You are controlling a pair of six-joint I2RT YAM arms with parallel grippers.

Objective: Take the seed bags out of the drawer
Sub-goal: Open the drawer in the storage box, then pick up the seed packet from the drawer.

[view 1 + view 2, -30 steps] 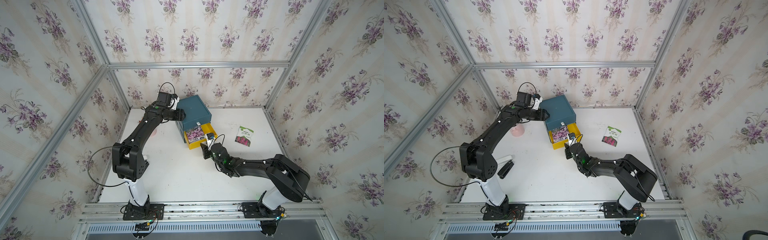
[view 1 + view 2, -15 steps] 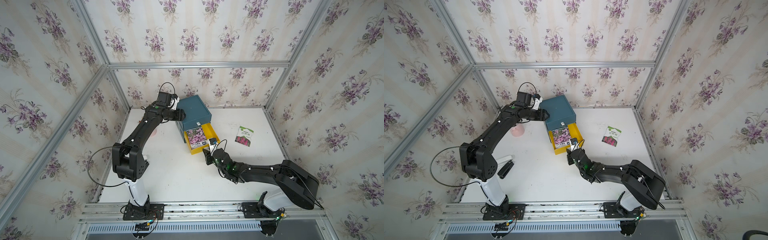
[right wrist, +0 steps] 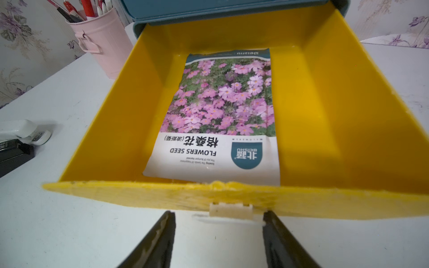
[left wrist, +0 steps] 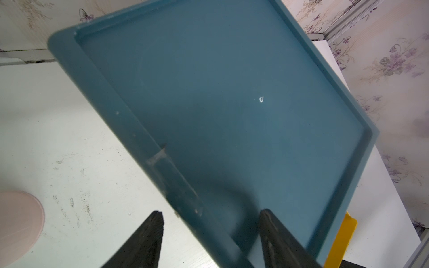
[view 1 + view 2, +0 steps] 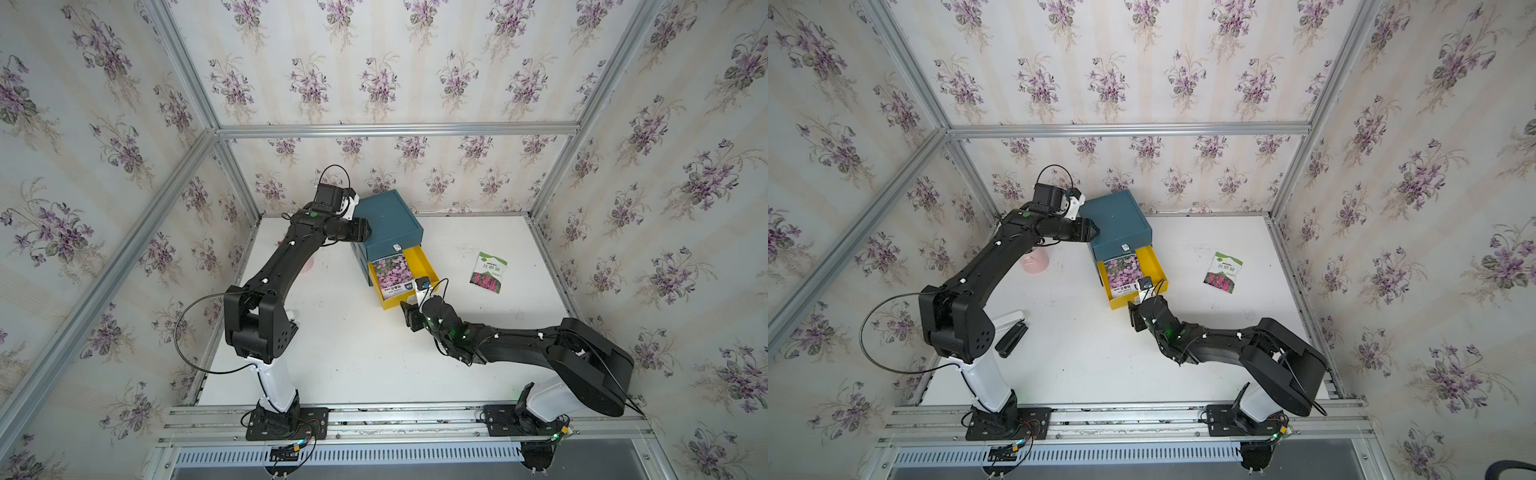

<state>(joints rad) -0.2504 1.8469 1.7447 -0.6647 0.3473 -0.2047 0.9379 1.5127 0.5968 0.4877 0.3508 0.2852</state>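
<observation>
Here the right end effector [image 3: 218, 241] gapes before the drawer [image 3: 325, 92] holding a bag [image 3: 220, 116]; the left end effector [image 4: 209, 239] is open at the cabinet's edge.

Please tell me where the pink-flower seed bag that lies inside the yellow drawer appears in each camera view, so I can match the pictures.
Top view: the seed bag lies in the yellow drawer, just in front of the blue cabinet.
Top view: the same bag, middle of the picture.
Left wrist: not in it.
Right wrist: bag in the middle, on the drawer floor.
Shared landmark: the yellow drawer.
</observation>
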